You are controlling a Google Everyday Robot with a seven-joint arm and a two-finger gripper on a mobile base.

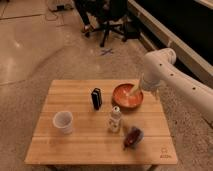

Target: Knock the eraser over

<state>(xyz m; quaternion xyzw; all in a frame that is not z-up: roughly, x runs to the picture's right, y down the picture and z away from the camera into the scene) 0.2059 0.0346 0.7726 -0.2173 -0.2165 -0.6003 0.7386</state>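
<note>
Camera view, L to R: white cup (62, 121), then eraser (96, 98) upright on wood table (75, 147), just left of orange bowl (125, 100). My gripper (136, 91) hangs over bowl's right rim, mostly hidden by wrist, but it's open. Arm cut off at right edge.

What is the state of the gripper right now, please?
Gripper: open; it hangs over the rim of the round orange bowl, apart from the small black rectangular eraser.
</note>
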